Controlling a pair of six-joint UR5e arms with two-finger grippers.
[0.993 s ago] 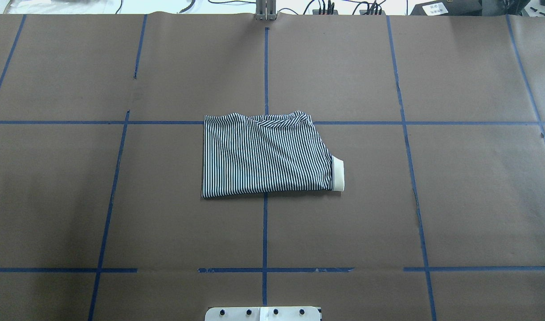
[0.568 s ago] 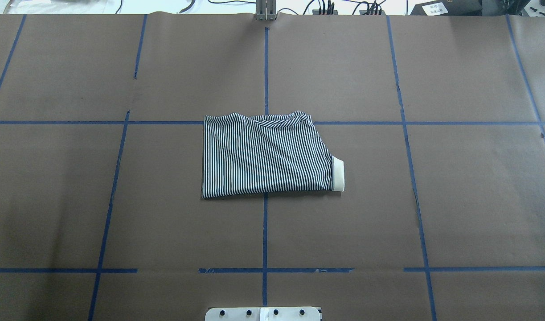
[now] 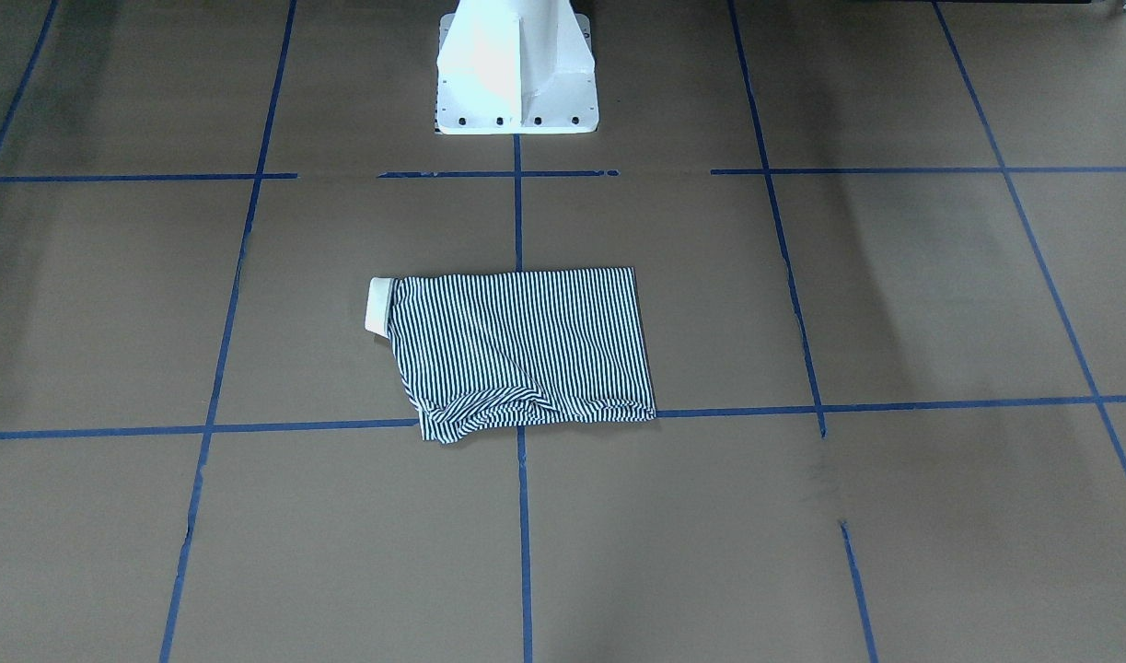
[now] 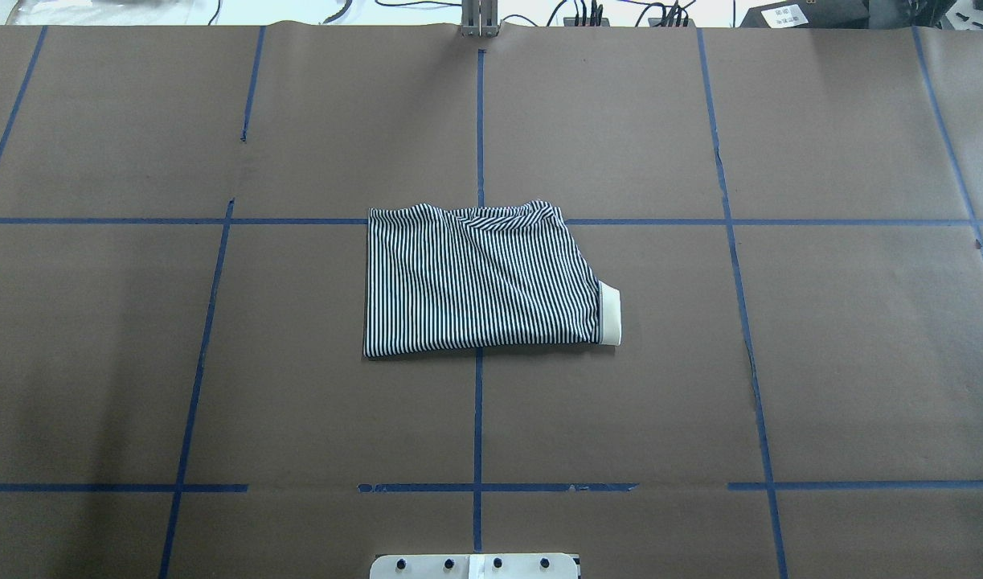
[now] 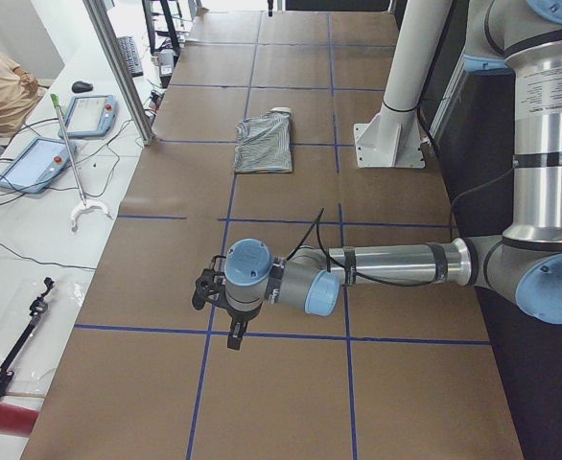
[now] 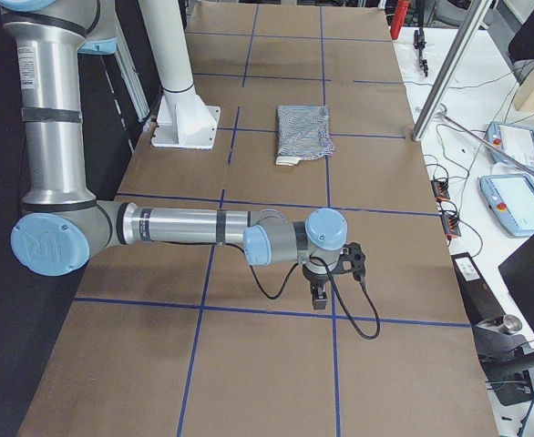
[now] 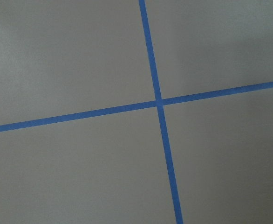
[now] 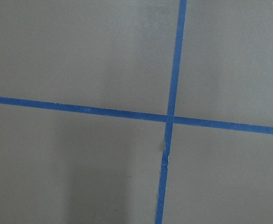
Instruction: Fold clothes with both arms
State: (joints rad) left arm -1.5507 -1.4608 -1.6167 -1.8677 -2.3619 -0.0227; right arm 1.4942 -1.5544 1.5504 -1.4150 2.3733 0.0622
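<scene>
The striped navy-and-white polo shirt (image 4: 479,277) lies folded into a compact rectangle at the table's middle, with a cream piece (image 4: 610,315) sticking out at its right edge. It also shows in the front-facing view (image 3: 521,345) and in both side views (image 5: 265,144) (image 6: 302,132). My left gripper (image 5: 233,335) hangs over bare table far from the shirt, toward the table's left end. My right gripper (image 6: 320,296) hangs the same way toward the right end. I cannot tell whether either is open or shut. Both wrist views show only brown table and blue tape.
Brown paper with a blue tape grid (image 4: 478,418) covers the table. The white pedestal base (image 3: 516,74) stands at the robot's side of the table. Tablets (image 5: 89,115), cables and tools lie on a white bench beyond the far edge, and a metal post (image 5: 118,67) stands there.
</scene>
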